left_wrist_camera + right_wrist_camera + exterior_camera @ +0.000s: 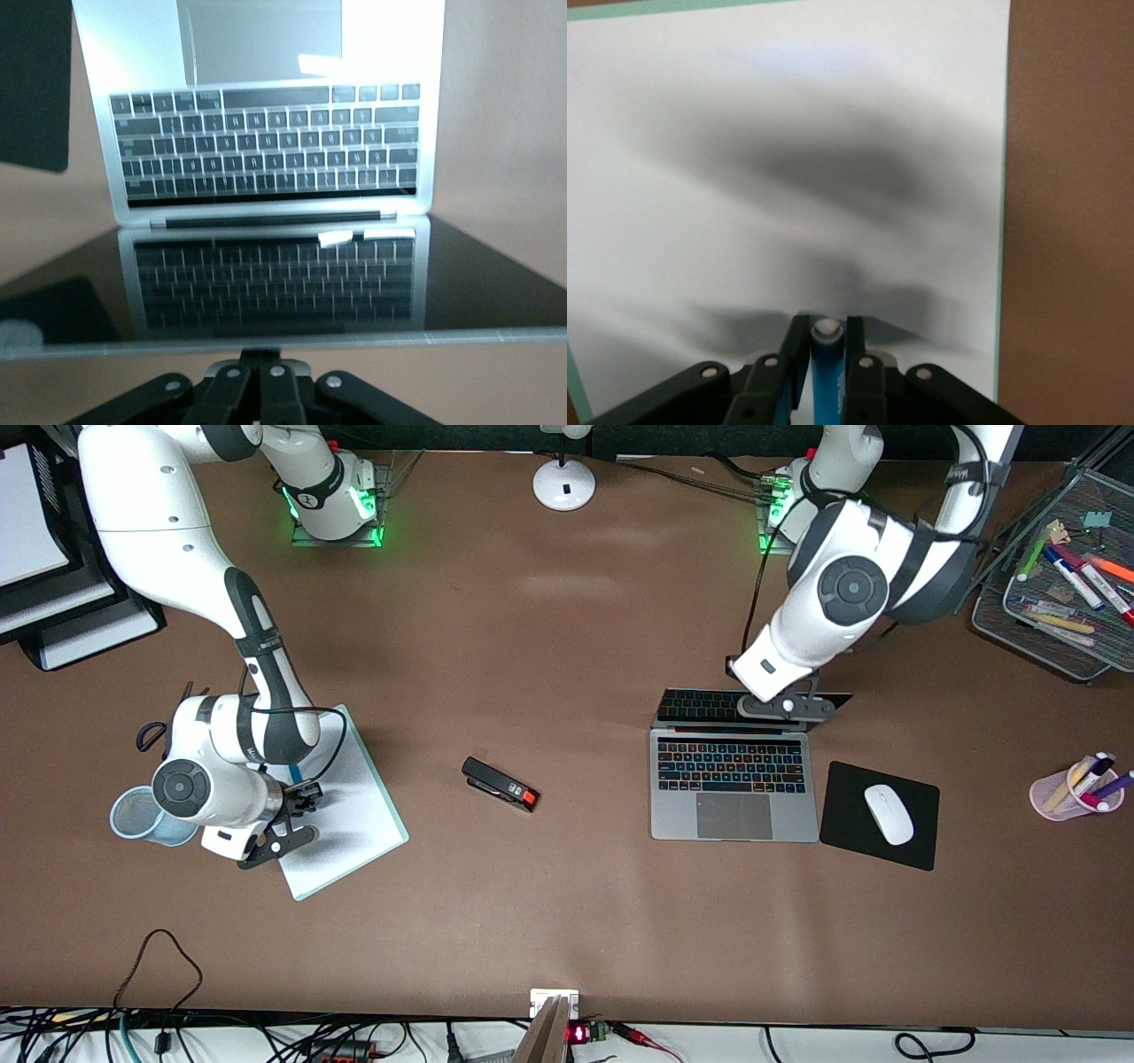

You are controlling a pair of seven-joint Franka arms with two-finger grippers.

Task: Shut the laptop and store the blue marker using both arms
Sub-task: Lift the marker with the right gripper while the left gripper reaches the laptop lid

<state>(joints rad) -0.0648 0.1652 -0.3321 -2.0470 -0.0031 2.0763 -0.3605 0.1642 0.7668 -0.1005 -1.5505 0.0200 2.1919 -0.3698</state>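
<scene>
I'm clamping my right gripper on the slim bright blue marker over the white pad with the pale green edge, the round blue mesh cup sitting just beside it at the right arm's end. My left gripper, fingers pressed together and holding nothing, is sitting at the top edge of the slim silver-grey laptop's tilted dark screen. Bare brown tabletop is lying between the small black stapler and the laptop, with the black mouse pad just beside the laptop.

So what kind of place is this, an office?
Probably a lab bench dressed as an office desk: a slim silver-grey laptop, a white mouse on a black pad, and a wire-mesh tray of markers.
</scene>
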